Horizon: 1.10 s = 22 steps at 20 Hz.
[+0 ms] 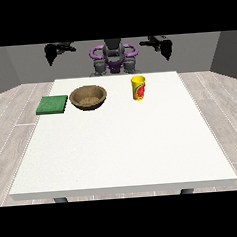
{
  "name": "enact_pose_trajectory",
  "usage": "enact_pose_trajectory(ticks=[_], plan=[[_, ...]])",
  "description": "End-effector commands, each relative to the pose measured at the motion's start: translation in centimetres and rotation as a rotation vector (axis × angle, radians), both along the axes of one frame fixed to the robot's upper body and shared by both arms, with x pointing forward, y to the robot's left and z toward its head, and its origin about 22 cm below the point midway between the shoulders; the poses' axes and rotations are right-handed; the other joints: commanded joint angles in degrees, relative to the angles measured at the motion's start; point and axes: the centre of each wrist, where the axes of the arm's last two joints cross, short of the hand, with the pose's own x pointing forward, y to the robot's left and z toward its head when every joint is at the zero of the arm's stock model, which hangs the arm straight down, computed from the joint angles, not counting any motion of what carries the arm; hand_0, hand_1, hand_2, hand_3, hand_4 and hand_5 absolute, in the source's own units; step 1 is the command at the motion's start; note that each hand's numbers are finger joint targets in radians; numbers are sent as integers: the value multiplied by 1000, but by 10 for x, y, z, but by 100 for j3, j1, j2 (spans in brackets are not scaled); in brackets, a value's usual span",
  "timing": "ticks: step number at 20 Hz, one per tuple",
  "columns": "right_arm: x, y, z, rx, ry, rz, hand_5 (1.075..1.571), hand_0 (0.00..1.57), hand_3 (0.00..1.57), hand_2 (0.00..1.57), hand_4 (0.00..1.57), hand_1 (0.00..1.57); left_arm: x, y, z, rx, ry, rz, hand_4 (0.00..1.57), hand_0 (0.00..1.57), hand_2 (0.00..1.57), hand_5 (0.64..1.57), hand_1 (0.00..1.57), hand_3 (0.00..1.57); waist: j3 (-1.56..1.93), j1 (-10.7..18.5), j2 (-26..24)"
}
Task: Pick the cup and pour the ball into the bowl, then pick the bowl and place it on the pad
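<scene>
A yellow cup [138, 88] with a red mark stands upright on the far part of the white table [122, 145], right of centre. Its inside is hidden, so no ball shows. A brown wooden bowl [88, 97] sits to the cup's left. A flat green pad [52, 105] lies at the table's left edge, beside the bowl. Both hands hang raised behind the table's far edge, apart from every object: the hand at the view's left [51, 54] and the hand at the view's right [165, 48]. Neither holds anything.
The robot's torso [113, 58] stands behind the table's far edge, between the raised arms. Grey wooden floor surrounds the table. The near half of the table is bare white surface.
</scene>
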Motion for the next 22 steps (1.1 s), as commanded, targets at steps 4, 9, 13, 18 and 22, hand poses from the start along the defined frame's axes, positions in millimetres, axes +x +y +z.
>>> enact_pose_trajectory(ticks=[4, 9, 13, 18, 22], plan=[[18, 4, 11, -8, -89, 46, 1571, 0, 0, 0, 0, 0, 17, -25, -45, 13, -88, 37, 0, 0, 0, 1523, 0, 0, -1, -259, 686], [24, -10, 7, -15, -117, 16, 1571, 0, 0, 0, 0, 0, 22, -57, -74, 23, -85, 32, 0, 0, 0, 1518, 0, 0, 1, -256, 754], [26, -8, 15, 2, -128, 53, 1570, 0, 0, 0, 0, 0, 40, -42, -90, 27, -85, 94, 0, 0, 0, 1519, 0, 0, -1, -421, 896], [32, -19, 10, 22, -149, 44, 1571, 0, 0, 0, 0, 0, 43, -52, -110, 35, -73, 69, 0, 0, 0, 1519, 0, 0, 0, -363, 1018], [33, -27, -6, 18, -137, 36, 1571, 0, 0, 0, 0, 0, 42, -55, -122, 64, -107, 66, 0, 0, 0, 1520, 0, 0, 1, -247, 1081]])
